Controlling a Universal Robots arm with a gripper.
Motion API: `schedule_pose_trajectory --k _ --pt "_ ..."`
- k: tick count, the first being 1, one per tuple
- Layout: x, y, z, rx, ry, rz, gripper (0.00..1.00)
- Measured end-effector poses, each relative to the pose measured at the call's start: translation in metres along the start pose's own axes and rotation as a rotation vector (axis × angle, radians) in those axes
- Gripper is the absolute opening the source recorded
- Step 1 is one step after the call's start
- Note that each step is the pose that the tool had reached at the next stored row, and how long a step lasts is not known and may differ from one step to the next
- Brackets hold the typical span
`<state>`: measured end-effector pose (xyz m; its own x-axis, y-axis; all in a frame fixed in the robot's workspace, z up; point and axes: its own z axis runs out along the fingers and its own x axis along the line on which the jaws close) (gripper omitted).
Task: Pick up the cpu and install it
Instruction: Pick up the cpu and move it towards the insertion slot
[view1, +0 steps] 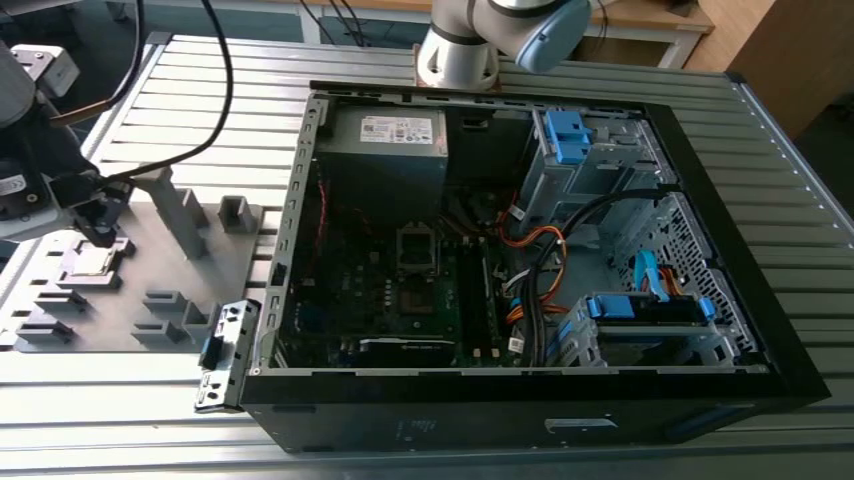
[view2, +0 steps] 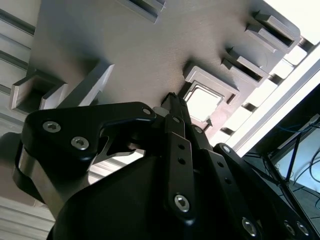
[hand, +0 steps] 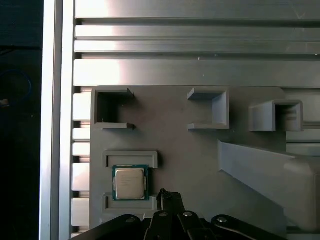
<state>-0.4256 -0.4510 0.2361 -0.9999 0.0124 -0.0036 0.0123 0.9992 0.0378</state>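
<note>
cpu (hand: 130, 182): lay flat, metal lid up, in a square framed nest (hand: 130, 158) on the grey fixture plate (hand: 190, 150); not yet lifted.
location: on the slatted bench (hand: 175, 35), at the exterior view's left, well apart from the open computer case (view1: 534, 400).
pincer (hand: 169, 194): looked closed, tips together, nothing held; hung low just beside the nest, apart from the chip as far as could be told.
handling (judged): light, thin, rigid; smooth lid likely slippery; underside contacts probably fragile, so little tolerance for tilt or hard squeeze.
hold (judged): best taken by two opposite side edges, kept level, where the nest frame left gaps; top face offered nothing to pinch.
socket (view1: 416, 250): pale rectangle mid-board inside the case; filled or not, could not be told.
</note>
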Motion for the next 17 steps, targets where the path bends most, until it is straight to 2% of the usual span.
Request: schedule_pose_trajectory --k 17 --pt "-0.0059 0.0001 0.0006 0.0 0.0 0.0 0.11"
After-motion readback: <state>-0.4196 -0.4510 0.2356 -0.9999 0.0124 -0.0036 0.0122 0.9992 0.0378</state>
